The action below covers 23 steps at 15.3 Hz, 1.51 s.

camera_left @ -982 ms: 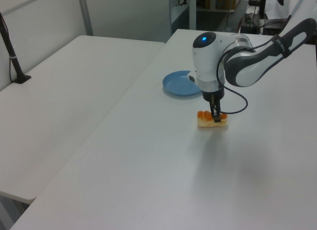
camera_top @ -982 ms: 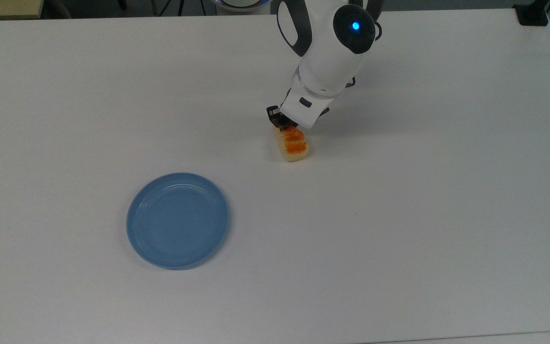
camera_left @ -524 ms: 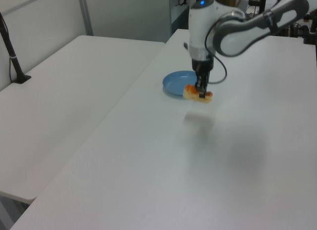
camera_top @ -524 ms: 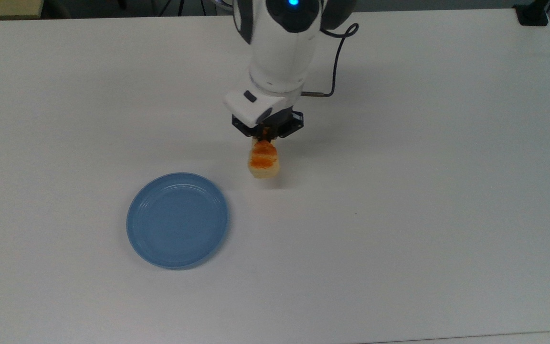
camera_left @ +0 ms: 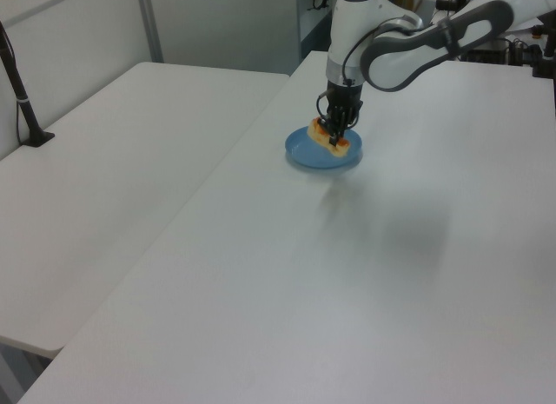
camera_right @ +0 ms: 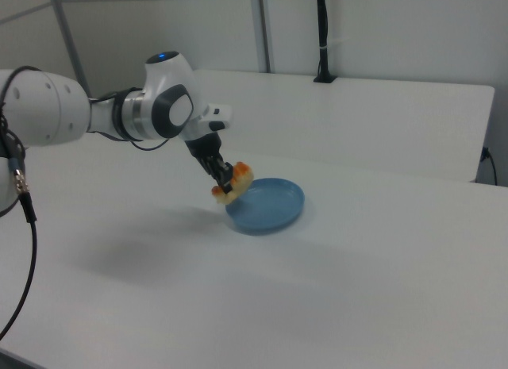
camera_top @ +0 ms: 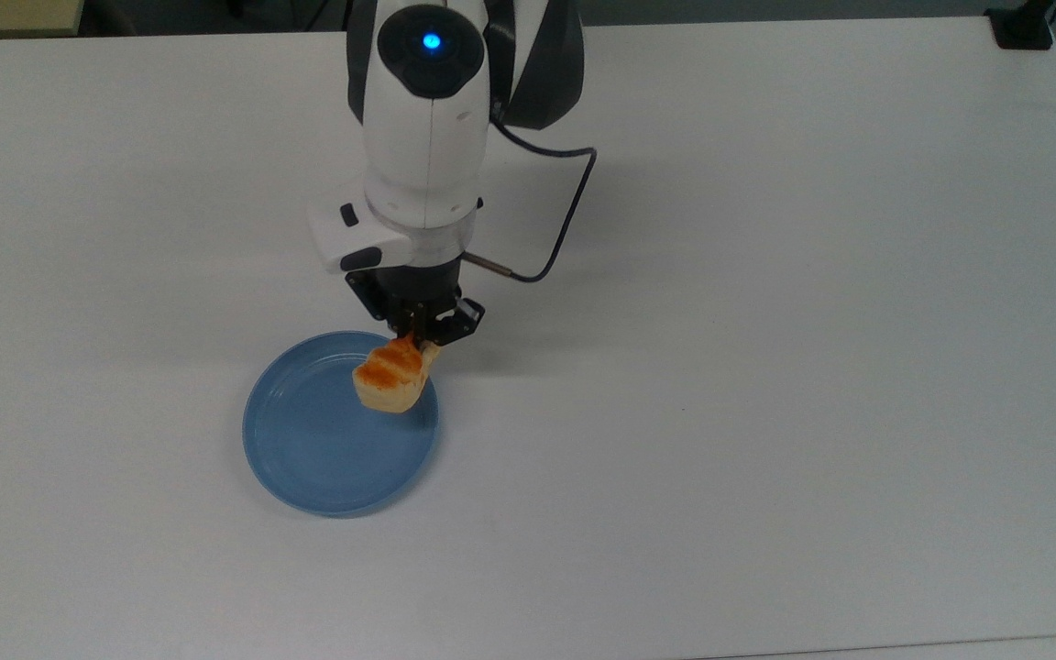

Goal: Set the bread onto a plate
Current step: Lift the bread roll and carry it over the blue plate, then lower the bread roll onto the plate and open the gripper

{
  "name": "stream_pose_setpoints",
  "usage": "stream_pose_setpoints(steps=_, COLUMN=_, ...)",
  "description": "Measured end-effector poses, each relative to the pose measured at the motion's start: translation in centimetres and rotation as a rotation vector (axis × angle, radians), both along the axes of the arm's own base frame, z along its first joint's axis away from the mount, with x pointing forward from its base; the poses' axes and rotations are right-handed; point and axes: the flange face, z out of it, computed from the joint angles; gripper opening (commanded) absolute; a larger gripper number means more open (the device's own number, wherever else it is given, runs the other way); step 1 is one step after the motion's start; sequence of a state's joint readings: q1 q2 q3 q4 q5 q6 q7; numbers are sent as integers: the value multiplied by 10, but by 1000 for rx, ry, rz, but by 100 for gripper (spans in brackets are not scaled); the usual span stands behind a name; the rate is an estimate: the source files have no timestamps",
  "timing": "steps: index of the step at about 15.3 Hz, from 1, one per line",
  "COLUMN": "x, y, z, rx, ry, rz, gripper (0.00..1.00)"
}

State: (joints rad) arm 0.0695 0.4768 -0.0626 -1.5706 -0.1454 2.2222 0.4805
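The bread, a small loaf with cream sides and an orange-brown top, hangs tilted in the air over the upper right part of the light-blue plate. My gripper is shut on the loaf. In the left view the bread hangs over the plate under the gripper. The right view has the bread held above the far-left rim of the plate, clear of its surface, by the gripper.
The plate lies on a wide white table. A black cable loops off the arm's wrist. A second white table stands beside it in the left view, with a black post clamped at its edge.
The arm has lifted the bread off the table and carried it toward the top view's lower left, from bare tabletop to above the plate's rim. The plate stayed put.
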Motion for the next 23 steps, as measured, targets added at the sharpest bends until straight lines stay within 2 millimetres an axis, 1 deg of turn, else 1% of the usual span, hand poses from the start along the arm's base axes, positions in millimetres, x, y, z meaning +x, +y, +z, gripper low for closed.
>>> stream_pose_setpoints(steps=3, x=18, y=-17, z=-13, rx=-10, ry=-9, rz=-48, gripper=0)
stream_pose_setpoints(steps=5, x=23, y=-27, z=-20, rx=-13, ry=-9, rz=-64, gripper=0)
stream_pose_setpoints(steps=6, x=24, y=-34, z=-26, rx=-14, ry=-1, rz=-75, gripper=0)
stream_pose_setpoints(steps=7, x=24, y=-39, z=-31, rx=-15, ry=5, rz=-84, gripper=14)
stream_pose_setpoints(steps=8, x=24, y=-45, z=-37, rx=-16, ry=12, rz=-94, gripper=61)
stream_pose_setpoints(steps=9, x=25, y=-51, z=-42, rx=-20, ry=17, rz=-103, gripper=78)
stream_pose_setpoints(steps=10, x=26, y=-57, z=-46, rx=-23, ry=21, rz=-111, gripper=86)
stream_pose_setpoints(steps=11, x=27, y=-60, z=-50, rx=-25, ry=23, rz=-115, gripper=99)
stream_pose_setpoints(steps=14, x=31, y=-62, z=-50, rx=-27, ry=16, rz=-120, gripper=100)
stream_pose_setpoints(steps=19, x=32, y=-62, z=-48, rx=-26, ry=12, rz=-124, gripper=100)
stream_pose_setpoints(steps=21, x=34, y=-65, z=-38, rx=-28, ry=-7, rz=-133, gripper=100)
stream_pose_setpoints(steps=23, x=34, y=-72, z=-10, rx=-27, ry=-36, rz=-146, gripper=100)
